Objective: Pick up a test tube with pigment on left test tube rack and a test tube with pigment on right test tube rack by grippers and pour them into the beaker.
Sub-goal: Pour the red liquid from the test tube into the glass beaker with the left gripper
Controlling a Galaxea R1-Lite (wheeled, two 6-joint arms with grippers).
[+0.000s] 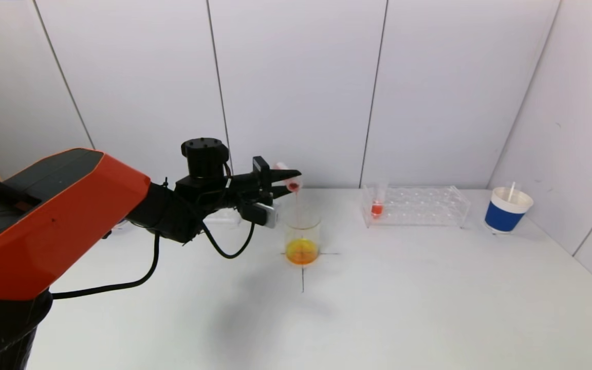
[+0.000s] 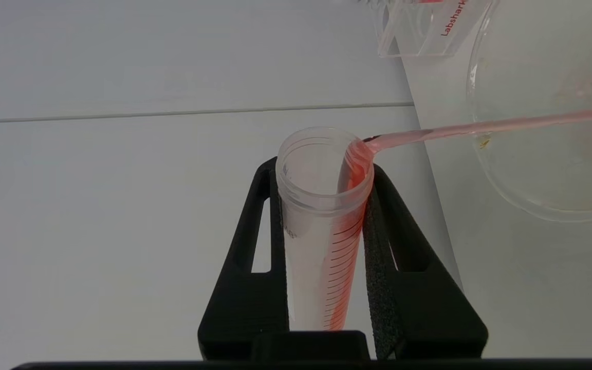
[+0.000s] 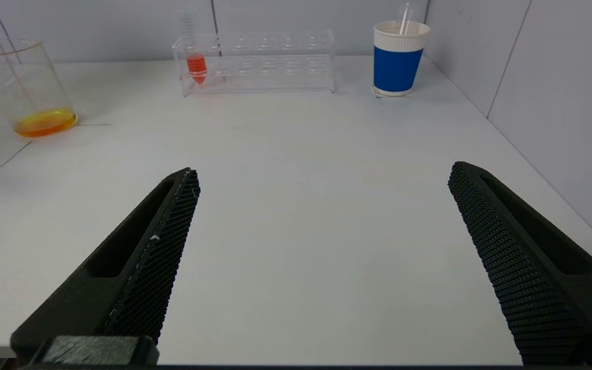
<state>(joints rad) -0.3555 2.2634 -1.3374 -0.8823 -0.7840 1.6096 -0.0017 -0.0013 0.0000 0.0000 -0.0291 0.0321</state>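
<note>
Left gripper, at centre frame of the head view: jaws clamped on a tipped test tube, its mouth above the beaker. A thin pink stream runs from the tube's lip into the beaker, which holds orange liquid and stands on the bench at a marked cross. Right of centre, the right test tube rack holds one tube of red pigment. A blue paper cup stands at far right. Right gripper: jaws wide apart, holding nothing, above bare bench.
</note>
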